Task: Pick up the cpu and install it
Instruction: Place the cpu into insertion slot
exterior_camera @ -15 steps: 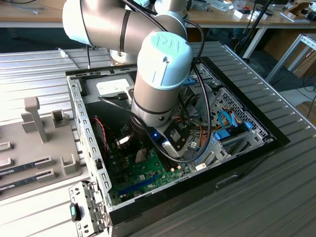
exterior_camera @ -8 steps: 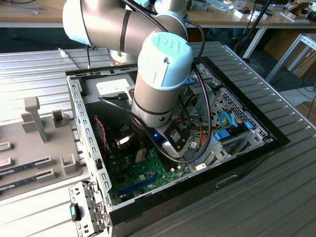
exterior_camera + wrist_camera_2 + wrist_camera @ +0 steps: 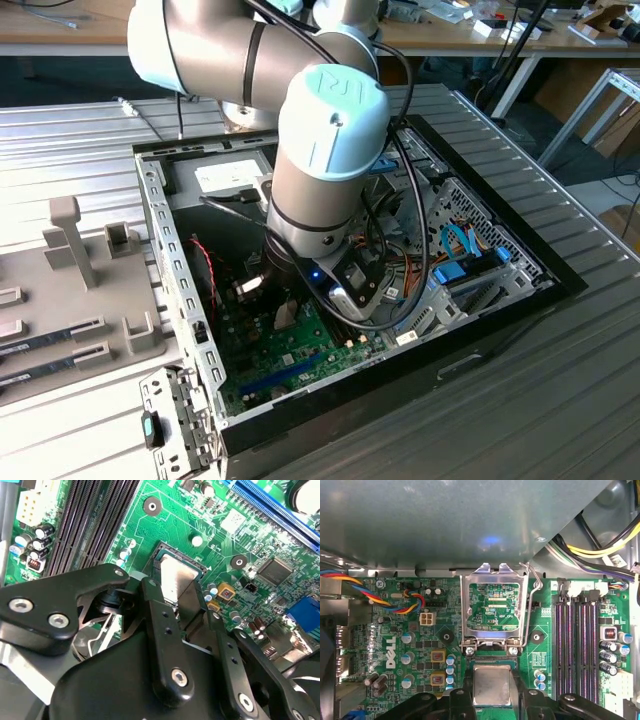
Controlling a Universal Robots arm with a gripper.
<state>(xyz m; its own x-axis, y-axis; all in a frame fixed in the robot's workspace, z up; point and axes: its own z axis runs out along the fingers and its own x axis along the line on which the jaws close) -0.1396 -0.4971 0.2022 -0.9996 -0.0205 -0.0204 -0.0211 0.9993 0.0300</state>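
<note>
The cpu [image 3: 492, 682] is a small square chip with a dull silver top. It lies flat over the open socket on the green motherboard [image 3: 420, 645]. In both wrist views my gripper [image 3: 492, 702] has its black fingers [image 3: 457, 700] against two opposite sides of the chip, shut on it. In the second wrist view the cpu [image 3: 175, 575] shows between the same fingers [image 3: 160, 625] of the gripper [image 3: 182, 610]. The hinged silver socket frame [image 3: 492, 605] stands swung open just beyond the chip. In the exterior view my arm's wrist [image 3: 325, 150] reaches down into the computer case [image 3: 160, 230].
Dark memory slots [image 3: 575, 640] run beside the socket, and a long blue slot [image 3: 270, 510] lies further off. Coloured cables [image 3: 385, 595] and yellow-black wires [image 3: 600, 545] hang near the board. A grey fixture [image 3: 80, 290] with memory sticks [image 3: 60, 335] sits at the exterior view's left.
</note>
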